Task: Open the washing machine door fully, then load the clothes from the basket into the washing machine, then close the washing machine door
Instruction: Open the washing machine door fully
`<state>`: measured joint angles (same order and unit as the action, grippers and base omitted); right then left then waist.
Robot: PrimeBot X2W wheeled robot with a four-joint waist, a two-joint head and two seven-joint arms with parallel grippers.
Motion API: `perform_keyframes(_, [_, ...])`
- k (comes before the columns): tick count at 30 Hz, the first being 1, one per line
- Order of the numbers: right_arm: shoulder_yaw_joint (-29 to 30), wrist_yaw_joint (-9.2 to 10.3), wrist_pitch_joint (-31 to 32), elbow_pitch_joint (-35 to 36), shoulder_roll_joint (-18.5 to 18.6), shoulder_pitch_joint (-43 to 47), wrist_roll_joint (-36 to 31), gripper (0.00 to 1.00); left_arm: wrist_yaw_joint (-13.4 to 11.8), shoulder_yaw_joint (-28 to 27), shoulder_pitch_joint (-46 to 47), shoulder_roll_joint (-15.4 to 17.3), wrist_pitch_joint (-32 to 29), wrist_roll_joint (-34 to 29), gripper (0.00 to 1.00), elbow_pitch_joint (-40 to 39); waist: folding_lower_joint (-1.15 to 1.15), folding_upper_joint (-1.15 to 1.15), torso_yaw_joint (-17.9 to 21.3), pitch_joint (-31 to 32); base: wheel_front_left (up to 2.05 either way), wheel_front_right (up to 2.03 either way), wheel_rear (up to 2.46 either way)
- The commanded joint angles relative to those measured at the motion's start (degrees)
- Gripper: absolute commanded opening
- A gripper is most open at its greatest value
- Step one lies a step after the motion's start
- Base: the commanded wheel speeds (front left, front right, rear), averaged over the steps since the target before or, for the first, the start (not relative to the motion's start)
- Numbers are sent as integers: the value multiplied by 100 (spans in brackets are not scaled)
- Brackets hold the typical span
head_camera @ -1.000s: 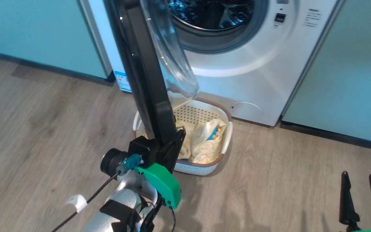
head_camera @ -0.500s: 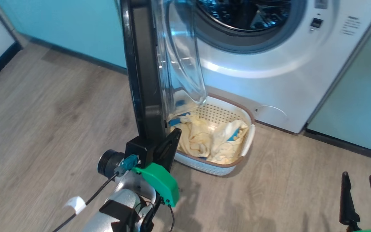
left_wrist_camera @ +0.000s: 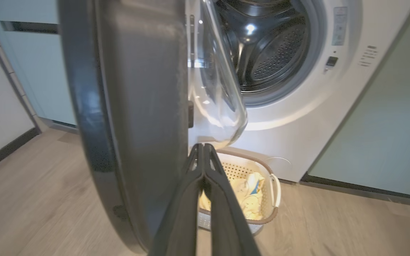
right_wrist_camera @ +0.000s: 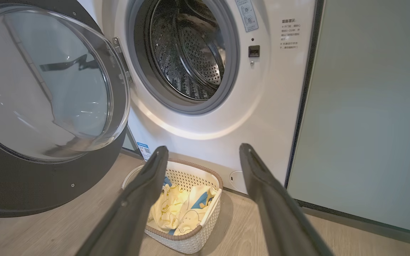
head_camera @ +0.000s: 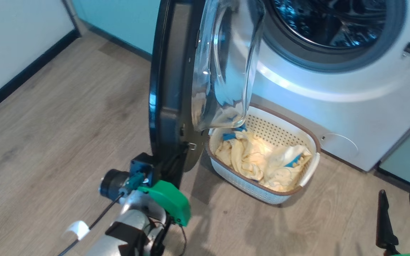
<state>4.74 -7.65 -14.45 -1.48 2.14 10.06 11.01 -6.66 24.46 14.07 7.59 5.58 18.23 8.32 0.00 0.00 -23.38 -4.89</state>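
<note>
Washer (head_camera: pixel 336 117): white front-loader between pale green cabinets (right_wrist_camera: pixel 368 106), on a wood-look floor (head_camera: pixel 66 124). The drum (right_wrist_camera: pixel 187 53) mouth is uncovered, grey gasket round it.

Door (head_camera: pixel 171 89): open, hinged on the left of the drum mouth and swung well out from the washer front. It is nearly edge-on in the head view. Black outer rim faces left there; the glass bowl (head_camera: pixel 226 64) bulges right, towards the drum side.

Basket (head_camera: pixel 242 183): on the floor just in front of the washer, below the drum mouth. It sits just right of the door's lower edge, under the glass bowl, and stands upright.

Clothes (head_camera: pixel 262 160): all in the basket, a crumpled pale yellow heap with blue bits. It lies mostly towards the near side, with bare perforated bottom showing at the back.

Left gripper (left_wrist_camera: pixel 201 149): fingers pressed flat together, nothing between them. The tips are at the door's inner face near its lower rim. They look against it, but contact can't be confirmed.

Right gripper (right_wrist_camera: pixel 203 149): fingers spread wide, holding nothing. It is well clear of the basket, low right in the head view, pointing towards the washer.
</note>
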Motion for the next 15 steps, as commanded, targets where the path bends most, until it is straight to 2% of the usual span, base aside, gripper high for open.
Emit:
perform_keyframes(1, [-127,16,-55,144,74,-198,-44,100,-58,-286,129,153,61,38,0,-140,0,0,-92,38,0,0,0])
perform_keyframes(8, [-152,16,-55,138,74,-176,-64,100,-127,-511,178,331,274,78,0,176,0,0,-180,72,0,0,0])
perform_keyframes(15, [-162,16,-55,126,74,-167,-103,100,-206,-819,324,533,528,148,0,588,0,0,-103,58,0,0,0])
